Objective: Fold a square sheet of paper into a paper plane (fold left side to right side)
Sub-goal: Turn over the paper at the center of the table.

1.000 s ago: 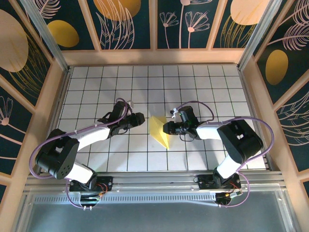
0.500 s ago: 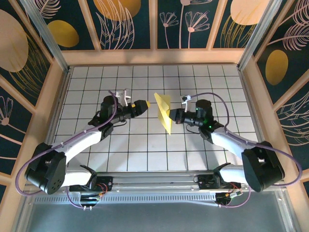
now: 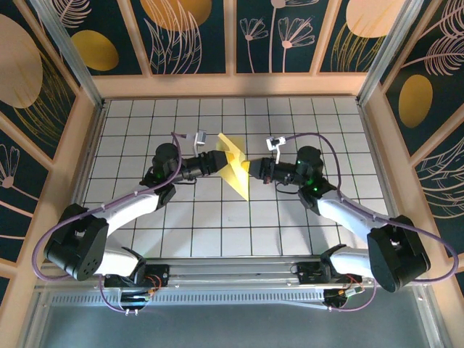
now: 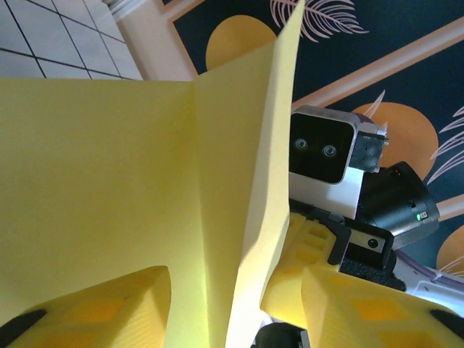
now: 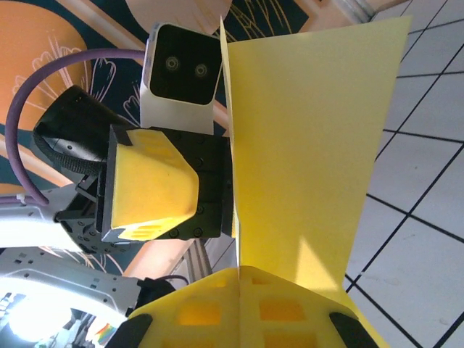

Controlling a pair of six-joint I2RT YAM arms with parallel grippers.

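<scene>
My right gripper [image 3: 251, 171] at frame centre, fingers [image 5: 254, 312] clamped together on the yellow paper sheet [image 3: 235, 165], sheet held off the tiled table [image 3: 290, 232], my left gripper [image 3: 219, 161] opposite, 2 fingers [image 4: 94, 308] apart, straddling the sheet's crease.

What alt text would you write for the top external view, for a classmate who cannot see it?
A folded yellow paper is held above a white gridded table: the right gripper pinches its right edge, and the left gripper meets it from the left, jaws apart. Dark floral panels wall the table.
</scene>
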